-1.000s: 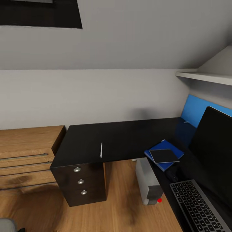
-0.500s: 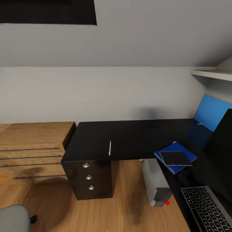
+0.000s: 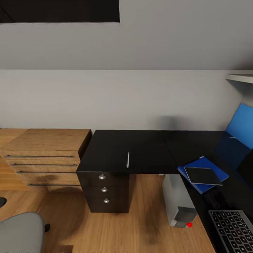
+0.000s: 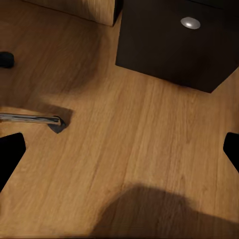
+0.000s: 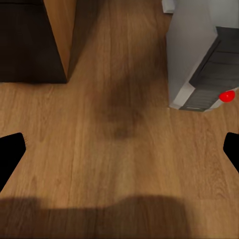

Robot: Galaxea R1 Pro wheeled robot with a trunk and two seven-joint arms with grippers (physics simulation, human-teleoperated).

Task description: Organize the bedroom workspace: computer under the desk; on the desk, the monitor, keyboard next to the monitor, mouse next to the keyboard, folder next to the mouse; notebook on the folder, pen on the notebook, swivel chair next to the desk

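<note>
The desk (image 3: 140,147) has a glossy black L-shaped top. A thin light pen (image 3: 128,160) lies near its front edge. On the right wing, the blue folder (image 3: 208,163) carries the dark notebook (image 3: 203,175). The keyboard (image 3: 232,230) and a sliver of the monitor (image 3: 248,168) sit at the right edge. I cannot make out the mouse on the dark top. The computer (image 3: 178,202) (image 5: 199,50) stands on the floor under the desk. A corner of the swivel chair (image 3: 19,235) shows lower left. My left gripper (image 4: 119,152) and right gripper (image 5: 119,152) hang open over the floor, holding nothing.
A light wooden chest (image 3: 45,154) with bar handles stands left of the desk's drawer unit (image 3: 105,191) (image 4: 174,45). The chair's chrome leg (image 4: 30,118) and a castor (image 4: 6,59) lie close to my left gripper. A white shelf (image 3: 240,77) hangs at the upper right.
The whole head view has swung left, so the desk and its things sit further right in the picture. The chest and the chair now show more fully. Nothing on the desk has moved.
</note>
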